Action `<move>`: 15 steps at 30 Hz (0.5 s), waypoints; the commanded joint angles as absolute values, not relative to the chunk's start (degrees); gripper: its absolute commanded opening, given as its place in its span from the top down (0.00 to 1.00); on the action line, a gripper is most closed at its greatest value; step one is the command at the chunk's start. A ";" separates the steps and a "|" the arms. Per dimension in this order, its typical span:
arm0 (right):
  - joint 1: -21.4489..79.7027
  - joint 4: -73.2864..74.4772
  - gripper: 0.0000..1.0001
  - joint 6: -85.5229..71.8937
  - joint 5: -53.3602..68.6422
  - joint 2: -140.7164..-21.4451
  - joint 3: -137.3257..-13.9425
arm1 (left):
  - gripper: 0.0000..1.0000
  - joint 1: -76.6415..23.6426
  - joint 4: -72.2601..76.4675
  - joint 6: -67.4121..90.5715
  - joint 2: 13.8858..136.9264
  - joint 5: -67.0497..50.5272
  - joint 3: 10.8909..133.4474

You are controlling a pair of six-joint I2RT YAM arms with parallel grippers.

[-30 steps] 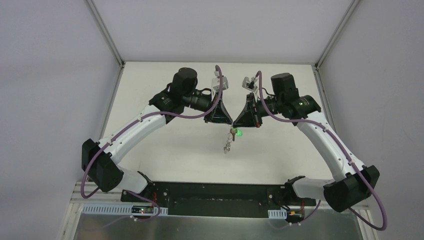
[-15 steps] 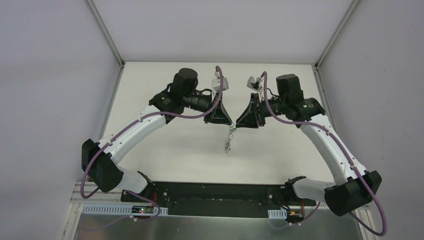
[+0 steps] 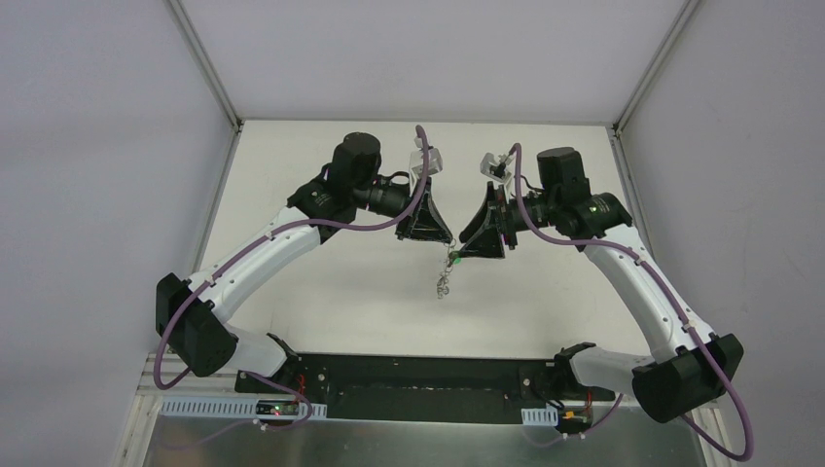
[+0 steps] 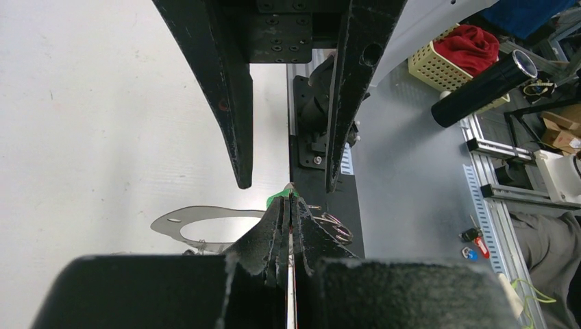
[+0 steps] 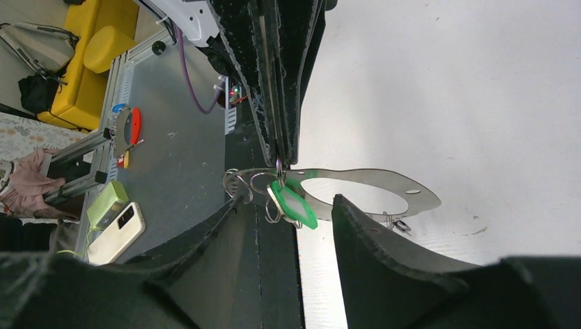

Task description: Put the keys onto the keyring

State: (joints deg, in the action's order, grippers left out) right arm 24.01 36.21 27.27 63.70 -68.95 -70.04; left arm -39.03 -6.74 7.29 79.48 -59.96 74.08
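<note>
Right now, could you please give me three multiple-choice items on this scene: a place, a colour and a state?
1. Where is the key? A: flat on the table. B: between the right gripper's fingers. C: in a basket.
2. Its head's colour? A: red. B: green. C: blue.
3. The right gripper is? A: open. B: shut on the key. C: out of view.
Key: 1 B, it hangs in that gap; 2 B, bright green plastic; 3 A, its fingers stand apart.

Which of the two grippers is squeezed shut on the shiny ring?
The left gripper: it is pinched tight on the keyring, while the right gripper stands half open.
</note>
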 commanded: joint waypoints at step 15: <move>25.74 35.16 0.84 29.84 68.44 -68.92 -68.48 | 1.00 -38.76 -0.20 11.23 77.18 -62.85 73.59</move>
State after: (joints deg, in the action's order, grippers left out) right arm 25.43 36.18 28.80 65.71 -69.41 -68.79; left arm -38.96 -3.97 10.07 79.48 -60.20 73.54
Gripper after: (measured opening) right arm 0.217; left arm 0.009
